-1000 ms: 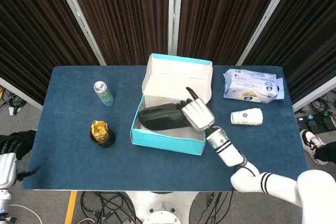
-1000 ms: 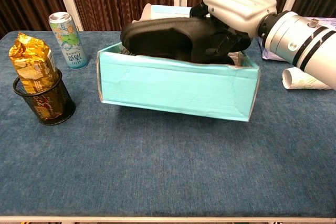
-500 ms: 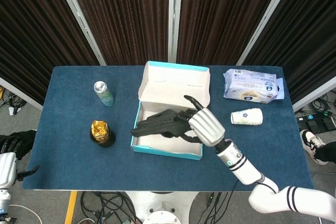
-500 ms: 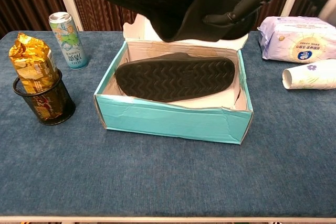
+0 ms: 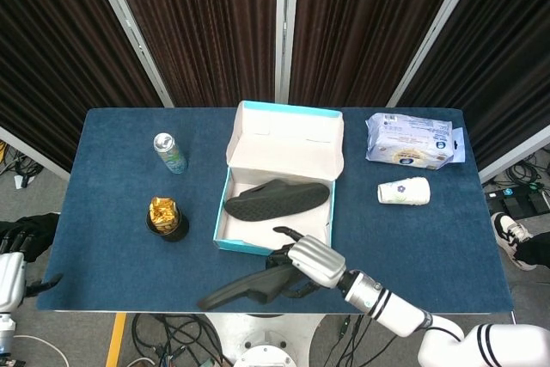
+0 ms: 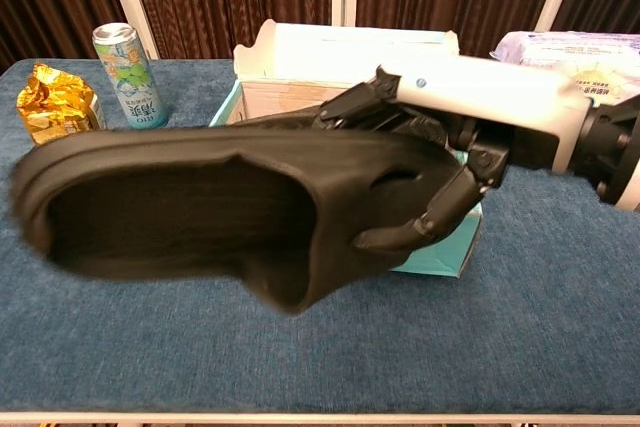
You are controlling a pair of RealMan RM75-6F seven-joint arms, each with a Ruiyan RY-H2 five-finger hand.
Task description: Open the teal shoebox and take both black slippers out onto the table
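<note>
We see two black slippers. Our right hand [image 5: 316,261], white-shelled with dark fingers [image 6: 440,212] curled around its toe part, holds one slipper [image 5: 249,285] in the air over the near edge of the bench [image 5: 112,212], which is covered in blue felt-like cloth. In the chest view this held slipper fills the foreground: smooth, matte, rubbery, its hollow foot opening turned toward the camera. The second slipper [image 5: 277,198] lies sole up inside the teal shoebox [image 5: 258,245], which is cardboard with a pale inside and its lid standing open at the back; only the head view shows it.

One drink can [image 5: 169,152], one black mesh cup holding a crinkled gold packet [image 5: 167,217], one paper cup lying on its side [image 5: 404,191] and one soft wipes pack [image 5: 409,140] also sit on the bench.

Our left hand [image 5: 19,242] hangs off the bench's left side; we cannot tell how its fingers lie.
</note>
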